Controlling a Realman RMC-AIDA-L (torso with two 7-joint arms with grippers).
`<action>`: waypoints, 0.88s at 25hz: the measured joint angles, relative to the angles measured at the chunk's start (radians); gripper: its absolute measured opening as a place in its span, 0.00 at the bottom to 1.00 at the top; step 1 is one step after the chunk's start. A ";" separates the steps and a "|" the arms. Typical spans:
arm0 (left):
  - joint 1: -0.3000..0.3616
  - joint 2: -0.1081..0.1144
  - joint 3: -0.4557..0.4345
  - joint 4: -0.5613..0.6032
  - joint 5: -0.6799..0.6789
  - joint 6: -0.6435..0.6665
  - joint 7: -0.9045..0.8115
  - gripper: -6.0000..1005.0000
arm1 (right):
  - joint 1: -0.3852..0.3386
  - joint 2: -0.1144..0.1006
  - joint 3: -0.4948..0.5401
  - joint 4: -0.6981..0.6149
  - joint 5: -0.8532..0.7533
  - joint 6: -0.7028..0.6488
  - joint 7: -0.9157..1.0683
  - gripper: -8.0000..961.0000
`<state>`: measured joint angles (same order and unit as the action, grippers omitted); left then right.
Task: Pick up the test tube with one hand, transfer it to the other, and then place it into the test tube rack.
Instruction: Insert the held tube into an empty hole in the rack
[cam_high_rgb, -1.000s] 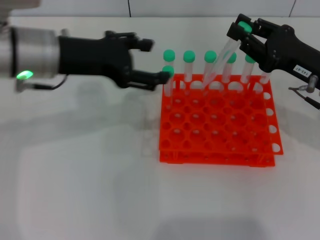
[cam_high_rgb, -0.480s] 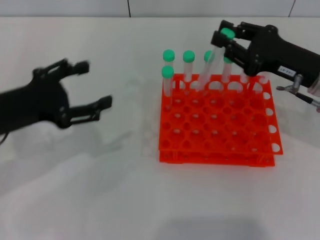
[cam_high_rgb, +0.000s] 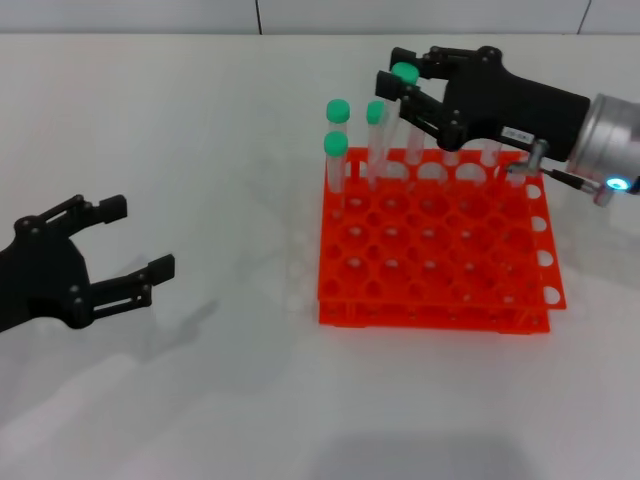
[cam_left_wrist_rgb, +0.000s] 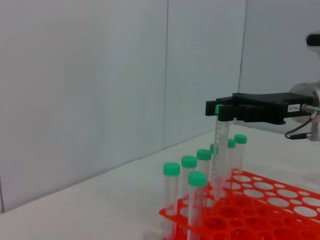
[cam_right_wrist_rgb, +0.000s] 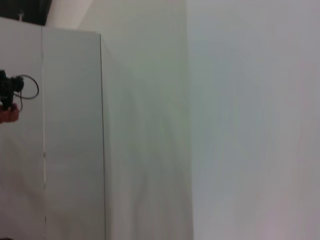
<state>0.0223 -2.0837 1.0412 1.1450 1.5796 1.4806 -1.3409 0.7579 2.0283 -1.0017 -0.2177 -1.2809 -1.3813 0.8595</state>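
Note:
The orange-red test tube rack (cam_high_rgb: 440, 262) stands right of centre on the white table. My right gripper (cam_high_rgb: 396, 72), black with a white label, is over the rack's back row and is shut on the test tube (cam_high_rgb: 392, 125) just below its green cap. The tube hangs nearly upright, its lower end at the back holes. In the left wrist view the same gripper (cam_left_wrist_rgb: 220, 109) holds the tube (cam_left_wrist_rgb: 219, 150) above the rack (cam_left_wrist_rgb: 265, 202). My left gripper (cam_high_rgb: 140, 237), unlabelled, is open and empty low at the front left, far from the rack.
Several other green-capped tubes (cam_high_rgb: 337, 150) stand in the rack's back row and back left corner; they also show in the left wrist view (cam_left_wrist_rgb: 172, 187). The rack's front rows hold nothing. The right wrist view shows wall panels and, at the left edge, a small black device with a cable.
My left gripper has pulled away from the rack to the front left, open. My right gripper has carried the tube leftward along the back row, and the tube now hangs more upright.

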 joint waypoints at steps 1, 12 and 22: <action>0.002 0.000 -0.002 -0.004 0.000 0.001 0.000 0.88 | 0.009 0.000 -0.001 0.012 0.000 0.012 -0.010 0.34; -0.039 0.004 -0.020 -0.071 0.013 0.000 0.007 0.88 | 0.034 -0.001 -0.007 0.059 0.012 0.059 -0.053 0.35; -0.056 0.005 -0.020 -0.079 0.023 -0.008 0.009 0.88 | 0.034 -0.001 -0.009 0.090 0.012 0.083 -0.096 0.36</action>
<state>-0.0339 -2.0785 1.0216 1.0665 1.6027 1.4728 -1.3321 0.7921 2.0278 -1.0105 -0.1279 -1.2688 -1.2985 0.7634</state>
